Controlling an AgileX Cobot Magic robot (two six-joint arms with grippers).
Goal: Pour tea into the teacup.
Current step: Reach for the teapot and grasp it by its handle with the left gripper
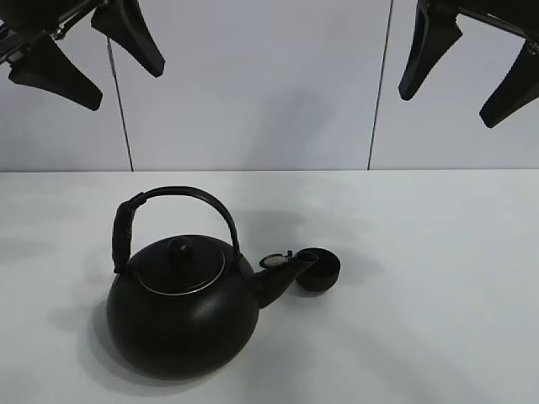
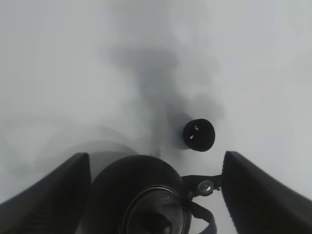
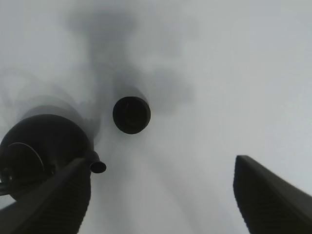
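Note:
A big round black kettle (image 1: 181, 311) with an arched handle stands on the white table, its spout pointing right at the teacup (image 1: 319, 269), a tiny black handleless cup just beyond the spout tip. In the wrist views the teacup (image 2: 199, 134) (image 3: 131, 114) and the kettle (image 2: 139, 195) (image 3: 44, 151) lie far below. My left gripper (image 1: 84, 52) hangs open high at the top left, well above the kettle. My right gripper (image 1: 472, 67) hangs open high at the top right. Neither holds anything.
The white table (image 1: 438, 278) stretches wide on all sides of the kettle and cup. A pale panelled wall (image 1: 253, 84) rises behind the table's far edge.

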